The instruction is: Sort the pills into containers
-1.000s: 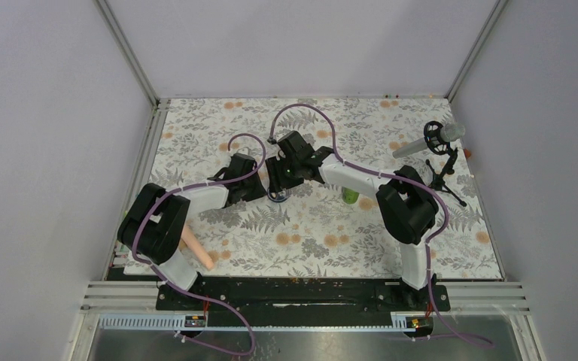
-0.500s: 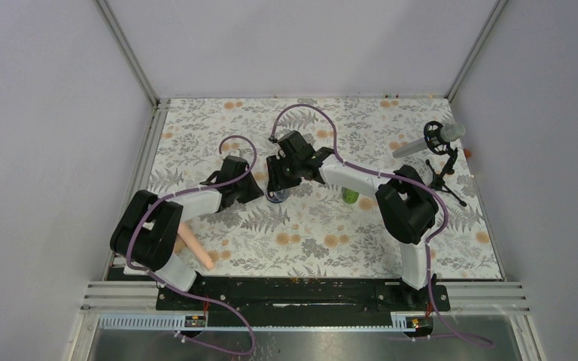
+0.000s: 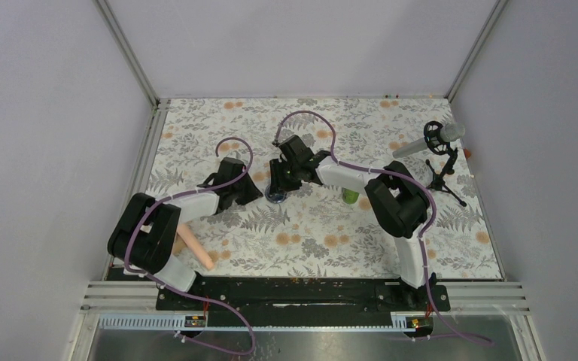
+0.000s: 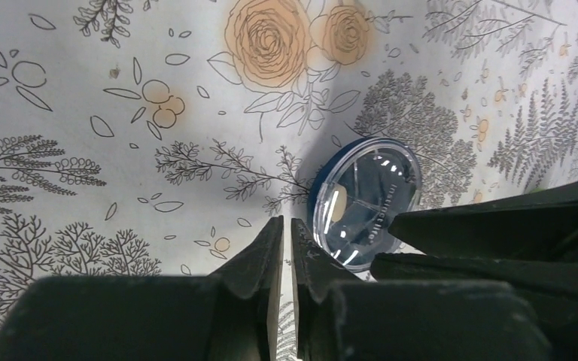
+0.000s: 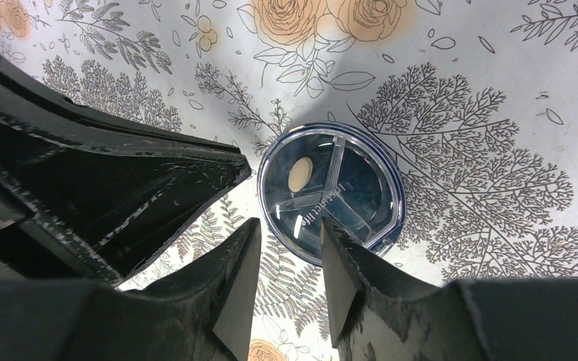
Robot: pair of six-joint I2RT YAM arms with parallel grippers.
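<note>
Right wrist: right gripper [image 5: 290, 224] jaws slightly apart, empty, blue jar [image 5: 331, 197] just past its tips, pale pill [image 5: 299, 174] inside; left gripper [image 4: 287, 222] clenched, empty, jar beside its tips

One dark-blue jar [image 5: 331, 195] is counted, divided into three compartments, and one pale oval pill [image 5: 299, 174] is seen inside it. One green bottle [image 3: 351, 196] is counted to the right of the jar. One peach-pink rod [image 3: 196, 249] is visible, nearer the bases and to the left, well apart from the jar. One microphone [image 3: 429, 141] is counted far to the jar's right. Two grippers are counted by the jar: the left gripper [image 4: 286, 248] and the right gripper [image 5: 290, 248].
</note>
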